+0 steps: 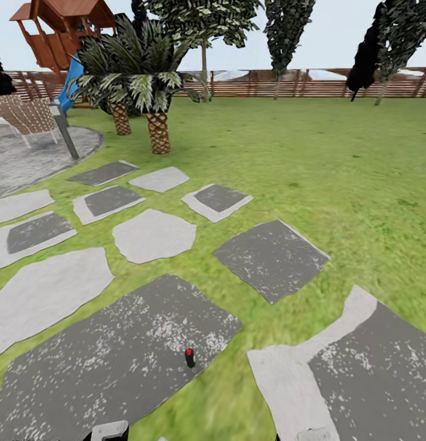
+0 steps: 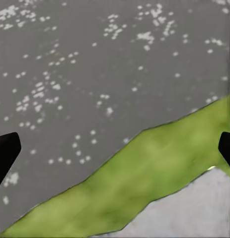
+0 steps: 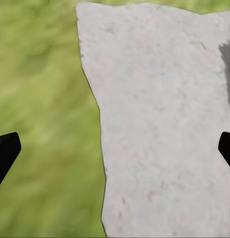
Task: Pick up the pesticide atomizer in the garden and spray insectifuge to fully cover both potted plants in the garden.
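Observation:
I face the garden lawn (image 1: 311, 159) with its stepping stones and the brown slatted fence (image 1: 286, 82) at the back. A small dark upright object with a red top (image 1: 189, 357) stands on the large dark stone (image 1: 114, 361) just ahead of me; I cannot tell whether it is the pesticide atomizer. The potted plants are out of view. My left gripper (image 2: 115, 153) is open over the edge of a dark speckled stone (image 2: 95, 64) and a strip of grass. My right gripper (image 3: 115, 153) is open above a pale stone (image 3: 164, 124) beside grass. Nothing sits between either pair of fingers.
Two thick-trunked palms (image 1: 145, 92) stand at the back left, next to a round grey patio (image 1: 29, 159) with wicker chairs (image 1: 26, 116) and a lamp post (image 1: 64, 130). A wooden play tower (image 1: 62, 27) rises behind. Open lawn stretches to the right.

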